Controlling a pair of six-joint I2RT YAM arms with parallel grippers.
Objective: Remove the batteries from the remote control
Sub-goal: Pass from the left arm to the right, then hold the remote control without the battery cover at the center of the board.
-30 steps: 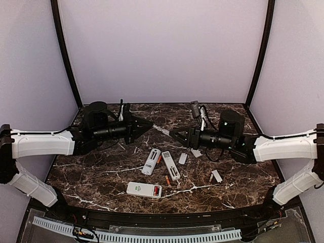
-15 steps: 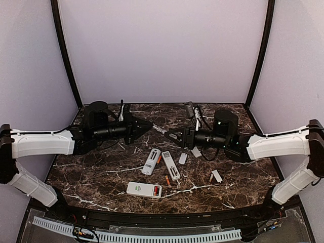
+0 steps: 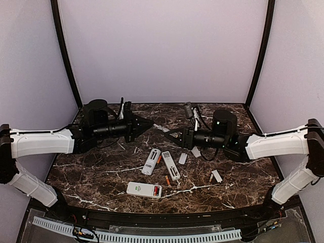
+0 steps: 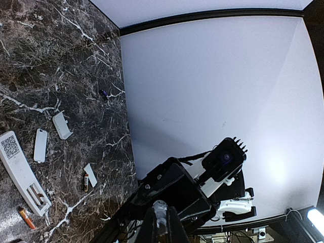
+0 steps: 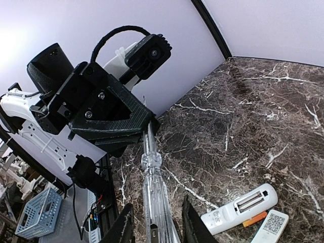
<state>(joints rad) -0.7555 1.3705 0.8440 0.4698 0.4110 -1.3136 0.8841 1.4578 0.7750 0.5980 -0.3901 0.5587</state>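
Above the tabletop (image 3: 101, 172) centre, the left claw (image 3: 151, 124) is clamped on the screwdriver (image 5: 152, 167) shaft. The right claw (image 3: 170, 134) stands part-open astride its clear handle, gaps on both sides, not pinching. Loose batteries (image 3: 167, 179) lie on the marble, below both claws and nearer the bases, among three remotes. The near remote (image 3: 144, 190) lies crosswise, long axis left-right, with red at its right end, probably a cell inside. Both claws are about equally near, the right slightly nearer.
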